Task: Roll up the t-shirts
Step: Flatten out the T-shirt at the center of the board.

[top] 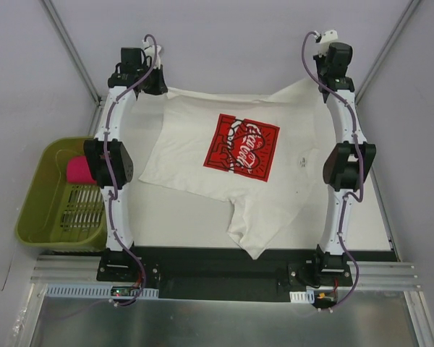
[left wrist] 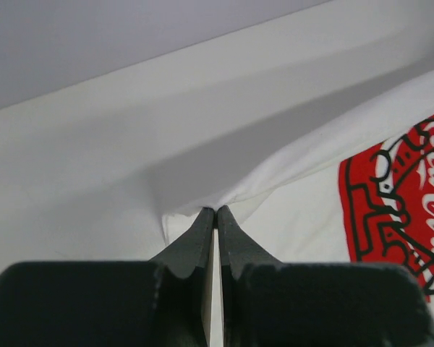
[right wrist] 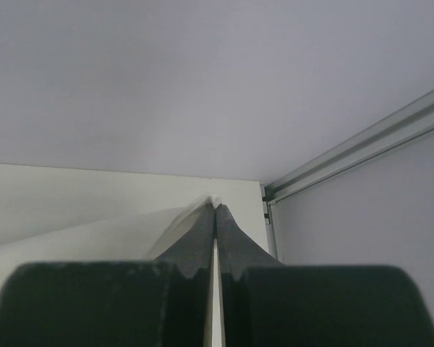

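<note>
A white t-shirt (top: 188,155) with a red rectangular print (top: 242,148) lies spread on the table, one part trailing toward the near edge. My left gripper (top: 159,85) is at the shirt's far left corner. In the left wrist view it (left wrist: 215,210) is shut on a pinch of the white cloth (left wrist: 296,217), with the print (left wrist: 405,202) at the right. My right gripper (top: 320,85) is at the far right corner, and in the right wrist view it (right wrist: 215,206) is shut on the shirt's edge (right wrist: 72,251). A pink rolled t-shirt (top: 77,170) lies in the basket.
A green plastic basket (top: 36,210) sits off the table's left side, beside the left arm. Grey walls with aluminium rails (right wrist: 362,144) close in the back corners. Dark mounting rails (top: 217,271) run along the near edge.
</note>
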Robot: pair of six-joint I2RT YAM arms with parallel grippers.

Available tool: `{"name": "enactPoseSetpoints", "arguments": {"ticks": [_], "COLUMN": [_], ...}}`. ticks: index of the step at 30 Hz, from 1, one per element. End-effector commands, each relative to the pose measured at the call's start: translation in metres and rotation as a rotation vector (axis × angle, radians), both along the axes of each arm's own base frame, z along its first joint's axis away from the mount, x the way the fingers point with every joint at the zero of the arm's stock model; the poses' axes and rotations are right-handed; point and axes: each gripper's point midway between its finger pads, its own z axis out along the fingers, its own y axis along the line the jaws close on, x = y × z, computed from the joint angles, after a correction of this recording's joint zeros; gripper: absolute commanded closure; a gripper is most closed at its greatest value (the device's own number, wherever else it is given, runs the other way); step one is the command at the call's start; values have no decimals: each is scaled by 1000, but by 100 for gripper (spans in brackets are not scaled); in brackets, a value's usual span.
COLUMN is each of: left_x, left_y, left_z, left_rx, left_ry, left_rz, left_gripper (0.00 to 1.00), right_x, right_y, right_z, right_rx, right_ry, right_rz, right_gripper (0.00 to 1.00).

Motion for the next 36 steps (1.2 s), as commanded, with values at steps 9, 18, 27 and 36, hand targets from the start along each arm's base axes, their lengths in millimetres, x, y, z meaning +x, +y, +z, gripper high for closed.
{"name": "enactPoseSetpoints", "arguments": {"ticks": [9, 18, 27, 36], "left_x": [-90, -220, -310, -311], "left_y": [-24, -35, -32, -34], "left_z": [74, -7, -78, -132], "left_rx": [-167, -280, -336, -372], "left_ry": [23, 377, 670, 858], "left_rz": [-96, -133, 21, 118], "left_gripper": [100, 100, 45, 45], "right_x": [-95, -210, -278, -265], "right_y": [19, 43, 62, 73], "right_z": [83, 13, -60, -65], "right_rx": [54, 157, 243, 271], "right_ry": [0, 295, 504, 530], "right_rz": [68, 116, 171, 202], "right_gripper": [99, 99, 99, 99]}}
